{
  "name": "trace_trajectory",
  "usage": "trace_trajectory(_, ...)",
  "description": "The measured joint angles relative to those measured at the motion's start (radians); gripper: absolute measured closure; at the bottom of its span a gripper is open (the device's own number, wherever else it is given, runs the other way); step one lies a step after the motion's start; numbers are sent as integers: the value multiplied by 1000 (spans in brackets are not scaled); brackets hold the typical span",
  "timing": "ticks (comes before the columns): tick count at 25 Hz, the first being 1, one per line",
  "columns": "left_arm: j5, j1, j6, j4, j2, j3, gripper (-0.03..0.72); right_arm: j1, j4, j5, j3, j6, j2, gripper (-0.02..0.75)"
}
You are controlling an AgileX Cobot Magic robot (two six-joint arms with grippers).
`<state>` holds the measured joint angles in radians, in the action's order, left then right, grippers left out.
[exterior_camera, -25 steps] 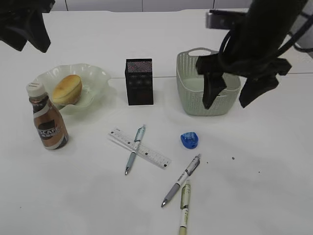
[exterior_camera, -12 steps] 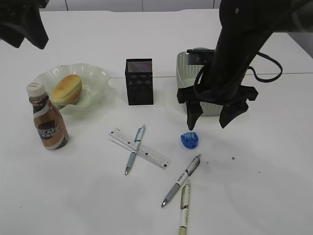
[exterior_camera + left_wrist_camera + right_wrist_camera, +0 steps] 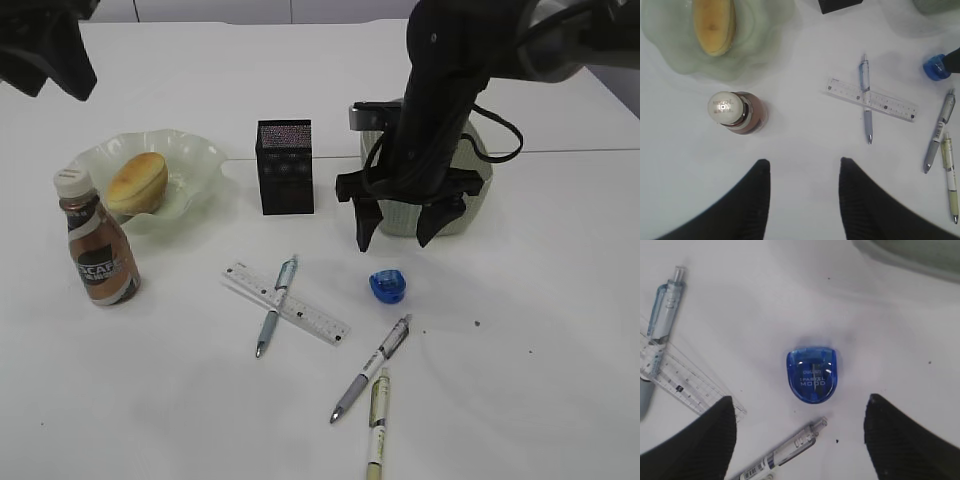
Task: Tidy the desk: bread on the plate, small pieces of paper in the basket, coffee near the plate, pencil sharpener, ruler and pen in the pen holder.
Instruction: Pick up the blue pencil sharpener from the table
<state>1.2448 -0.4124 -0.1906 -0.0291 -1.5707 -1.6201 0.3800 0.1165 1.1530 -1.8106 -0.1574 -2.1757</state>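
Right gripper [image 3: 397, 228], open wide, hangs above pencil sharpener [image 3: 387, 286], pens [image 3: 371, 367] nearby.

Basket [image 3: 475, 205] mostly hidden behind right arm; left end effector [image 3: 45, 60] cut by frame edge.

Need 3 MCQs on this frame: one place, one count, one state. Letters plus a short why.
1. Where is the bread?
A. in the basket
B. on the plate
C. beside the ruler

2. How many pens lie on the table?
A. one
B. five
C. three

3. How do the right gripper's jaws stand?
A. open above the blue pencil sharpener
B. shut on a pen
C. shut on the ruler

Key:
1 B, the bread sits in the wavy plate.
2 C, one pen crosses the ruler, two more lie lower right.
3 A, the wrist view shows the sharpener between spread jaws, untouched.
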Motion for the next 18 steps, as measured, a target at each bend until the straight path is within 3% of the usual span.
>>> trace_trajectory(18, 0, 0, 6, -16, 0, 0, 358, 16, -46, 40, -51, 12, -112, 155)
